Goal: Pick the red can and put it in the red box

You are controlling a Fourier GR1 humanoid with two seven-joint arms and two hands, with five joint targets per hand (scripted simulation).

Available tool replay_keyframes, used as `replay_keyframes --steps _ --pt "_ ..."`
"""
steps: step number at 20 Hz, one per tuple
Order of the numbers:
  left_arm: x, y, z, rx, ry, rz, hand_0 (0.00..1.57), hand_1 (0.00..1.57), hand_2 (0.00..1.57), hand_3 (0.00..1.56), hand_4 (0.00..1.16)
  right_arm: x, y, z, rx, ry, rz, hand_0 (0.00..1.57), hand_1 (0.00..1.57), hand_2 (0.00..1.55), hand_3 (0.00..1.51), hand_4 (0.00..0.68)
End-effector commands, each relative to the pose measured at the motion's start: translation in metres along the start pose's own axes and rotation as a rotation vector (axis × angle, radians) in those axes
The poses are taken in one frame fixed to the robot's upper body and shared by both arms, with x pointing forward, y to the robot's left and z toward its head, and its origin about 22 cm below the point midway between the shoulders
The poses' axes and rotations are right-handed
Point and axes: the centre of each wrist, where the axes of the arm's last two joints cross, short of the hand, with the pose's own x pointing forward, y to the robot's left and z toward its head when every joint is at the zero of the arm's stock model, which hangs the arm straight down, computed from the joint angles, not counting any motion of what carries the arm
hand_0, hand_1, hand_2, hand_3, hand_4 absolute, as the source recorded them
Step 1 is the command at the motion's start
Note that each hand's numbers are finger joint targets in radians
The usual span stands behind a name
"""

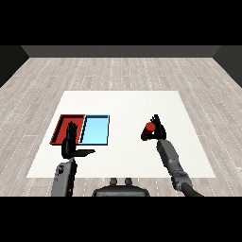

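The right robot hand (158,127) is open beside a small, upright red can (148,131); the left robot hand (72,142) is open.

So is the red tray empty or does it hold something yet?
Cannot tell fully: the left hand covers part of the red tray; the red can is outside it.

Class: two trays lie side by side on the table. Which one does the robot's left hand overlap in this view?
The red tray, the one farther left. The left hand with straight fingers overlaps its right part; the light blue tray lies just right of it.
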Motion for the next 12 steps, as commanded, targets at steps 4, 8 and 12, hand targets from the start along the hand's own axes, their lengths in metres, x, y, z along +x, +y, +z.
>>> replay_keyframes --steps 4,8,12 --pt "0.008 0.018 0.001 -0.012 -0.009 0.01 0.0 0.0 0.0 0.0 0.0 0.005 -0.011 0.007 -0.003 0.015 0.001 0.0 0.0 0.0 0.0 0.0" --pt "-0.006 0.003 -0.018 0.015 0.005 -0.013 0.0 0.0 0.0 0.0 0.0 -0.005 -0.006 0.002 -0.007 0.017 -0.006 0.0 0.0 0.0 0.0 0.0" --pt "-0.014 0.0 -0.012 0.005 0.0 -0.003 0.0 0.0 0.0 0.0 0.0 -0.002 0.018 -0.013 0.014 0.033 -0.001 0.0 0.0 0.0 0.0 0.0"
